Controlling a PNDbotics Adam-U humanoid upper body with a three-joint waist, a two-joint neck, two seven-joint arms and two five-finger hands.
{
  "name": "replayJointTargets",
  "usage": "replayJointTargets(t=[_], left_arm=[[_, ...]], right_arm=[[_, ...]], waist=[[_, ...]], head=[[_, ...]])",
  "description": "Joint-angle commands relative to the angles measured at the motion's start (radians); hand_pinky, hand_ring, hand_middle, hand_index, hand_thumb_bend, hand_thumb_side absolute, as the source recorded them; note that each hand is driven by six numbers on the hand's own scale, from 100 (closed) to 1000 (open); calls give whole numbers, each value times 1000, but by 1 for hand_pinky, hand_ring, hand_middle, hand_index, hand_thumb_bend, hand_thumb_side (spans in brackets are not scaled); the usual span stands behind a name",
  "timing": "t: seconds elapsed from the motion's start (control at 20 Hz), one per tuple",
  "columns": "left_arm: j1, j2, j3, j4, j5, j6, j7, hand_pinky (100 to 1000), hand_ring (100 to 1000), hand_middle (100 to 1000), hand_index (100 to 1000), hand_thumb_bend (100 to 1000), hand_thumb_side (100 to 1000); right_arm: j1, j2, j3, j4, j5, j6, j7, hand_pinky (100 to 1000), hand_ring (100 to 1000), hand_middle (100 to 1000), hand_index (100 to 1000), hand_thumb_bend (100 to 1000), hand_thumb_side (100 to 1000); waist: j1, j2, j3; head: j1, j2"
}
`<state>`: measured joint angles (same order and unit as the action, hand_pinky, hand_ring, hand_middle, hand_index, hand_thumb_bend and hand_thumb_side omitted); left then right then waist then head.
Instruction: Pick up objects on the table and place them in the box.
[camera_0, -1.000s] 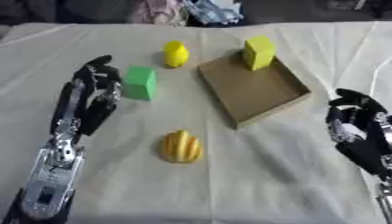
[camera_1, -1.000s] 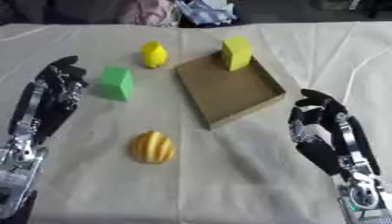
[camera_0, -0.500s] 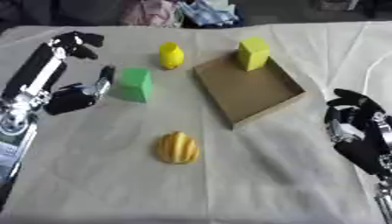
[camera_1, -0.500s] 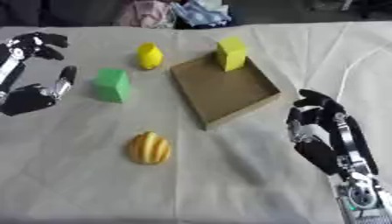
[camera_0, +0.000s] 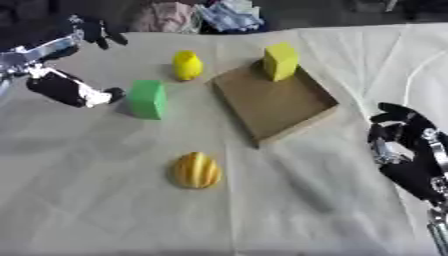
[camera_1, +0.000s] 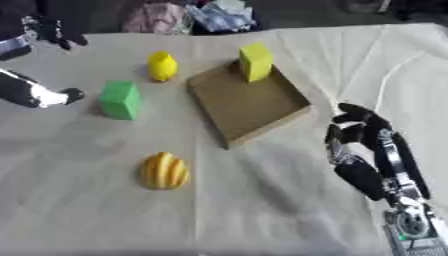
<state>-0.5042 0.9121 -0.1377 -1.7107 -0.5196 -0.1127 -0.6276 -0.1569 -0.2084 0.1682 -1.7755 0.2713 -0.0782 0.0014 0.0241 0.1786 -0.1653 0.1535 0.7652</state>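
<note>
On the cloth-covered table (camera_0: 105, 200), the left hand (camera_0: 66, 87) spreads open beside a green block (camera_0: 147, 99); the right hand (camera_1: 363, 145) idles, fingers relaxed, near the box (camera_0: 273, 102) holding a yellow block (camera_0: 281, 60).

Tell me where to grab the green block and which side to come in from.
Grip the green block across its two broad upright faces, near the top. It stands upright and apart from the yellow egg-shaped object and the box, so both faces look free. Come from its left, probably: the left hand is already right beside that side, while the right hand rests far off by the lower right corner.
</note>
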Motion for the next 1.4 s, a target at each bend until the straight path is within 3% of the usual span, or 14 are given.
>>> replayJointTargets(t=[0.05, 0.25, 0.7, 0.95, 1.4], left_arm=[[-77, 21, -42, 89, -50, -40, -101, 817, 782, 834, 892, 520, 400], [-184, -62, -82, 238, -166, -69, -172, 813, 779, 833, 885, 549, 407], [-306, -221, -97, 476, -395, -104, -164, 813, 780, 835, 882, 569, 439], [-326, -255, -89, 551, -460, -122, -163, 815, 781, 836, 883, 578, 437], [-317, -271, -69, 606, -471, -126, -136, 812, 777, 836, 890, 562, 419]], right_arm=[[-5, -20, 4, -12, 0, -3, 7, 601, 576, 659, 837, 100, 399], [-5, -20, 6, -11, -2, -4, 10, 601, 577, 659, 837, 100, 396], [-11, -16, 16, -13, -8, -5, 19, 601, 577, 659, 837, 100, 390], [-13, -15, 18, -13, -10, -6, 23, 601, 577, 659, 837, 100, 388], [-13, -12, 18, -12, -11, -7, 24, 601, 577, 659, 837, 100, 389]], waist=[[15, -29, -2], [12, -29, -4], [2, -21, -21], [1, -19, -27], [2, -19, -31]], head=[[-7, 5], [-8, 5], [3, 5], [7, 5], [10, 5]])
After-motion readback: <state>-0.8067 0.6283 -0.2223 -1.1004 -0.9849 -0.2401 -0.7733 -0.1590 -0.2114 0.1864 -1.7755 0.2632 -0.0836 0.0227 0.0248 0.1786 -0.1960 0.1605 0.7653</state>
